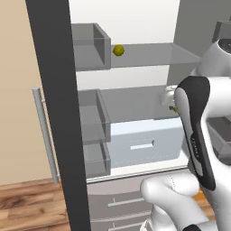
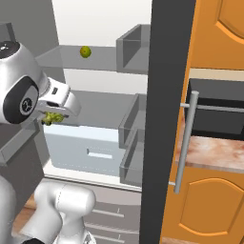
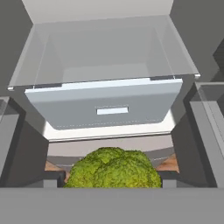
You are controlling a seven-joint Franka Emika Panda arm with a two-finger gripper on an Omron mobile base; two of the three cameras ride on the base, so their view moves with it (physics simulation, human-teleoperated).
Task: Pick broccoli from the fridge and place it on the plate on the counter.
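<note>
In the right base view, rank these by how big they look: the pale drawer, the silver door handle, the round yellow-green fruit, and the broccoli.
Largest to smallest as they look:
1. Pale drawer
2. Silver door handle, long but thin
3. Broccoli, partly hidden by the hand holding it
4. Yellow-green fruit
The last two look close; the fruit sits farther back, so that order is unsure.

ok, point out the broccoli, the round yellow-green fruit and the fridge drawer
broccoli (image 3: 114,169): hand view, bumpy green head.
round yellow-green fruit (image 1: 118,50): left base view, its middle.
fridge drawer (image 3: 105,107): hand view, pale front panel.

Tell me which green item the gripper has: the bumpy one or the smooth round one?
The bumpy broccoli sits in the gripper. The smooth round fruit rests on the upper fridge shelf.
</note>
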